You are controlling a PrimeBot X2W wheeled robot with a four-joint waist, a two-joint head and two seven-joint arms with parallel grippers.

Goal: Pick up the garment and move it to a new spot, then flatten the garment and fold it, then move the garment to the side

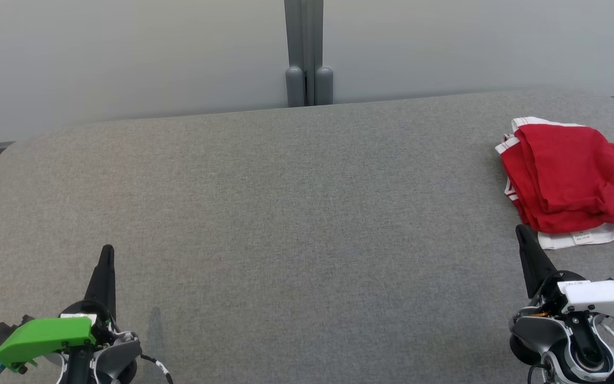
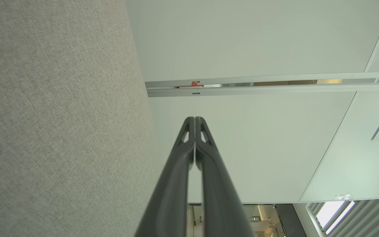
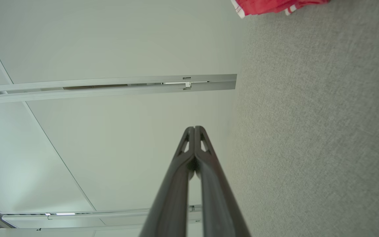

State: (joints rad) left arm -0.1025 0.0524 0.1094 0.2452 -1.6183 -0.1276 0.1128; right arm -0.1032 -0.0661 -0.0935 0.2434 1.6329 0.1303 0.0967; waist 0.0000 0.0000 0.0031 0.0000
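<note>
The garment (image 1: 568, 176), red with white trim, lies loosely folded at the right side of the grey desk (image 1: 307, 213), just beyond the tip of the right claw (image 1: 522, 230). The left claw (image 1: 107, 250) is well apart from it, at the near left. Both claws are clenched and empty.

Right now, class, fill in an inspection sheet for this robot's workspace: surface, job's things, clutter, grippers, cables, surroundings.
Surface: grey fabric tabletop, flat.
Job's things: red garment with white trim, loosely folded at the right side.
Clutter: nothing seen.
Grippers: left gripper shut, empty; right gripper shut, empty, tip near the garment.
Cables: thin striped cable by the left wrist.
Surroundings: pale wall panels, grey post behind the table.
</note>
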